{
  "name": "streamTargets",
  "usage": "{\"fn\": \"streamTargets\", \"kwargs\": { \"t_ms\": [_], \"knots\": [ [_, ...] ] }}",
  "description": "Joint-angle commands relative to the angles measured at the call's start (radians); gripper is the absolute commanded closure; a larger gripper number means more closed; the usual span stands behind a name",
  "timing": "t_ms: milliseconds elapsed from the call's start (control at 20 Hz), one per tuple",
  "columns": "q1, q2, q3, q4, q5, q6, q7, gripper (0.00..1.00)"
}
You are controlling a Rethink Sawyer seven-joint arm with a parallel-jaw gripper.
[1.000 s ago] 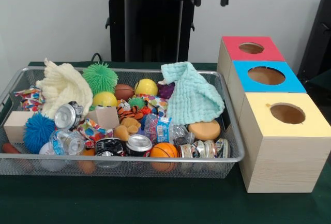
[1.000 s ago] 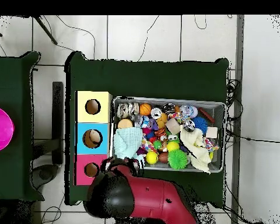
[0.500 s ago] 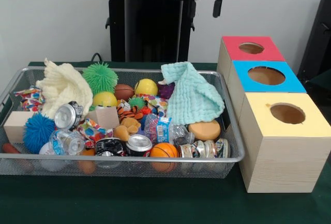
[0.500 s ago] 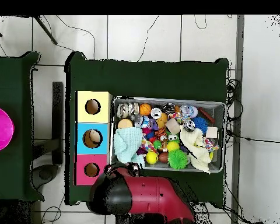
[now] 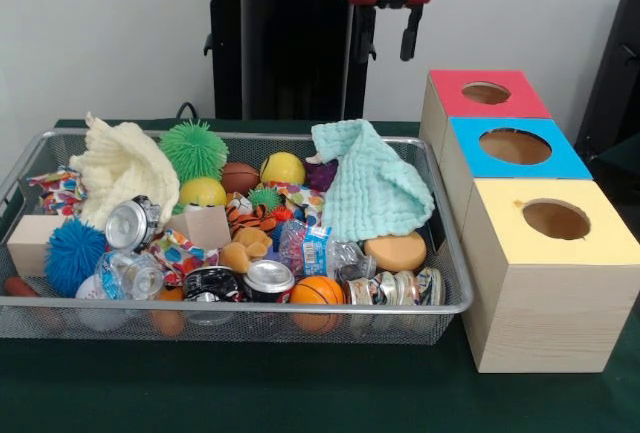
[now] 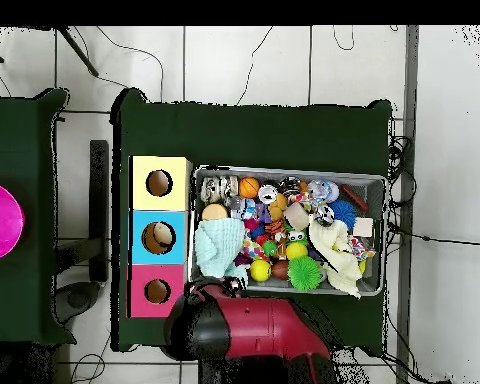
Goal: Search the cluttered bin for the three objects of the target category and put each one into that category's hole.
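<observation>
**Silver mesh bin crowded, tool raised behind it with fingers apart**

Silver wire forms the bin [image 5: 452, 305], which sits on the dark green tabletop [image 5: 300, 393] well below and in front of the tool [image 5: 385, 38]. The tool hangs high at the bin's far side, its two black fingers [image 5: 408, 41] spread with nothing between them. Almost straight beneath it lies a mint-green cloth [image 5: 372, 185] bunched over the bin's contents.

Nearer the camera than the tool, one crumpled clear bottle [image 5: 318, 250] with a blue-and-white label lies beside the cloth, against a tan sponge disc [image 5: 395, 250] and behind an orange mini basketball [image 5: 317, 291]. A second bottle [image 5: 128, 275] lies far off to the other end, wedged between a blue spiky ball [image 5: 72, 253] and a silver can [image 5: 131, 223]. A cream cloth [image 5: 120, 168] heaps behind them. A third bottle cannot be made out.

The red-topped box's hole [image 5: 486, 92] lies beside and below the tool, with the blue-topped box [image 5: 515, 148] and yellow-topped box [image 5: 550, 253] lined up in front of it.
</observation>
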Motion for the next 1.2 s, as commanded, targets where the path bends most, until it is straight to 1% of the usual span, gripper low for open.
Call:
{"fn": "streamTargets", "kwargs": {
  "t_ms": [50,100,150,200,350,450,500,550,700,900,1050,1150,1200],
  "knots": [
    [0.016,0.112,0.030,-0.032,-0.106,-0.084,0.056,0.00],
    [0.026,0.117,0.018,-0.039,-0.119,-0.095,0.065,0.00],
    [0.052,0.129,-0.017,-0.059,-0.142,-0.096,0.083,0.00],
    [0.060,0.138,-0.031,-0.066,-0.152,-0.097,0.090,0.00],
    [0.068,0.162,-0.047,-0.084,-0.161,-0.101,0.100,0.00],
    [0.088,0.163,-0.079,-0.103,-0.189,-0.093,0.104,0.00],
    [0.081,0.166,-0.081,-0.109,-0.194,-0.093,0.099,0.00],
    [0.063,0.162,-0.068,-0.102,-0.186,-0.089,0.088,0.00],
    [0.025,0.154,-0.038,-0.120,-0.187,-0.059,0.047,0.00],
    [-0.023,0.153,0.010,-0.132,-0.174,-0.045,0.017,0.00],
    [-0.037,0.154,0.016,-0.136,-0.166,-0.040,0.022,0.00],
    [-0.046,0.161,0.017,-0.161,-0.158,-0.024,0.024,0.00],
    [-0.039,0.166,0.004,-0.178,-0.164,-0.022,0.032,0.00]
  ]
}}
